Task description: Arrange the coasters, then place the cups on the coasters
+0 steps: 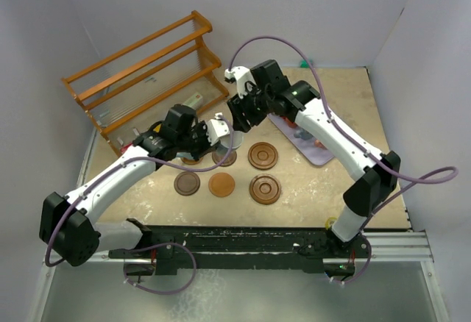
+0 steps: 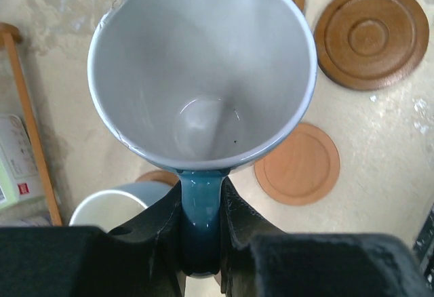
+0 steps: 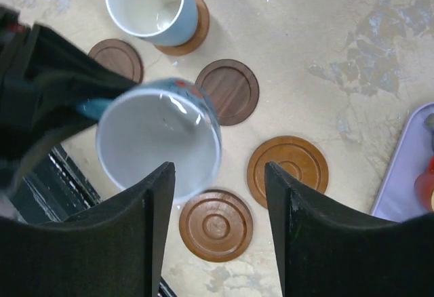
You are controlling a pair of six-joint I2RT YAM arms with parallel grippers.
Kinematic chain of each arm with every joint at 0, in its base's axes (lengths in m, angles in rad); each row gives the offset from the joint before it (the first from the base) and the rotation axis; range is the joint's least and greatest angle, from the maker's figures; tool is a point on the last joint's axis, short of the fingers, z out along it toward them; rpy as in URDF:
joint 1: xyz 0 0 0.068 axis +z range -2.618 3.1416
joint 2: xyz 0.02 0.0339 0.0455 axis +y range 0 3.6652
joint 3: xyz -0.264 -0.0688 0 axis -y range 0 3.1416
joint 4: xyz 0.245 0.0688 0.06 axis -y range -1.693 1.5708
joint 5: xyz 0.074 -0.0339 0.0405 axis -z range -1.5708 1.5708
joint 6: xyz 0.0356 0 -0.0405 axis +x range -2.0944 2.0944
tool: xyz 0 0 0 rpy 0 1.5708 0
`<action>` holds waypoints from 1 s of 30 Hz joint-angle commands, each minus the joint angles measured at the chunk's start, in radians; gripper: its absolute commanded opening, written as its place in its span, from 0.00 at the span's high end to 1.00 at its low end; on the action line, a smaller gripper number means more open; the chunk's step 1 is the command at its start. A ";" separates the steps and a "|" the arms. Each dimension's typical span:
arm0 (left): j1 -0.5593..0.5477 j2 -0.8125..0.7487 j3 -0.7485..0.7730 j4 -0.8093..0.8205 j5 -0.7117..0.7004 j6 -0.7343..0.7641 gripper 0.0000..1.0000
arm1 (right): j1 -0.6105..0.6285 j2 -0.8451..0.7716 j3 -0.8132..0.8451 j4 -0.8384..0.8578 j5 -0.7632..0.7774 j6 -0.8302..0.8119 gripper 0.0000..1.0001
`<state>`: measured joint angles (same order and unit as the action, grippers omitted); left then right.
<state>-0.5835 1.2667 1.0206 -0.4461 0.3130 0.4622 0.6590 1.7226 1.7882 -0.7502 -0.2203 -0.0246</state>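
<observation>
My left gripper [image 2: 201, 190] is shut on the teal-blue handle of a large cup [image 2: 203, 73] with a pale inside, held above the table. In the right wrist view this cup [image 3: 159, 151] hangs over the coasters, next to my right gripper [image 3: 217, 224], which is open with nothing between its fingers. A light blue cup [image 3: 146, 2] stands on a coaster [image 3: 196, 29]. Bare coasters lie around: two dark ones [image 3: 228, 91] [image 3: 116, 58], two grooved ones [image 3: 288, 171] [image 3: 215, 224] and a tan-orange one [image 2: 297, 163]. From above, both grippers [image 1: 210, 134] [image 1: 241, 112] meet behind the coaster rows.
A wooden rack [image 1: 147, 72] stands at the back left. A lavender tray [image 1: 313, 149] with small items lies right of the coasters under the right arm. A wooden rack rail [image 2: 27, 121] runs down the left edge of the left wrist view.
</observation>
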 commanded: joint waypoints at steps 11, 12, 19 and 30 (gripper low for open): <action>0.226 -0.233 -0.108 -0.211 0.197 0.198 0.97 | -0.151 -0.274 -0.251 0.046 -0.232 -0.224 0.33; 0.244 -0.243 -0.120 -0.218 0.201 0.209 0.97 | -0.169 -0.287 -0.274 0.050 -0.261 -0.233 0.33; 0.276 -0.272 -0.210 -0.253 0.209 0.247 0.97 | -0.238 -0.370 -0.435 0.091 -0.334 -0.278 0.33; 0.307 -0.238 -0.289 -0.254 0.190 0.283 0.97 | -0.311 -0.416 -0.550 0.151 -0.350 -0.276 0.32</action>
<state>-0.2890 1.0290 0.7330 -0.7544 0.4595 0.7059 0.3653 1.3304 1.2438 -0.6472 -0.5270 -0.2832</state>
